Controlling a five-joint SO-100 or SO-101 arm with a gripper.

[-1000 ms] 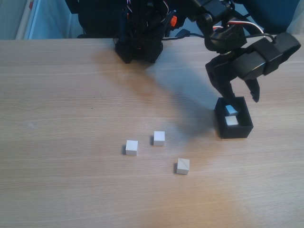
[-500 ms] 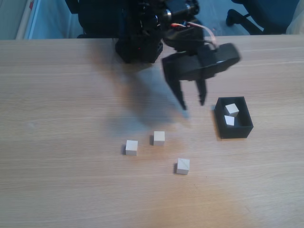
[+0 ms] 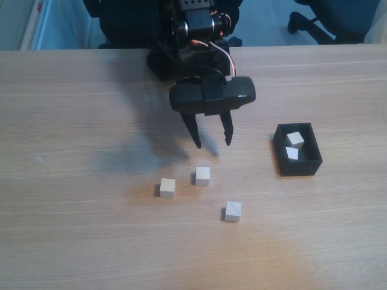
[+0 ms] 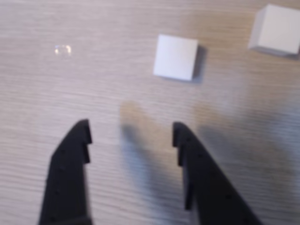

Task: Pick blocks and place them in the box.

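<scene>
Progress is partly made: in the fixed view the small black open-topped box [image 3: 297, 151] stands on the light wooden table [image 3: 72, 229] at the right side, and two small white matte cubes [image 3: 294, 139] lie inside it, one behind the other. Three more white cubes are left on the table, well apart from the box: one near the middle [image 3: 202, 176], one just to its left [image 3: 167, 187], and one lower to the right [image 3: 233, 211]. So I judge two of five are placed and three remain. The black two-finger gripper [image 3: 212, 144] hangs above the table, a little behind the middle cube, with its fingers spread and nothing between them.

Seen from the wrist view, the gripper [image 4: 130, 129] shows two black fingers held apart and empty, with bare wood between them. One white cube [image 4: 176, 57] lies ahead of the gap, slightly to the right, and it looks clean, square and sharp-edged, with a plain face. Another cube [image 4: 276, 30] is at the top right corner, partly cut by the edge
</scene>
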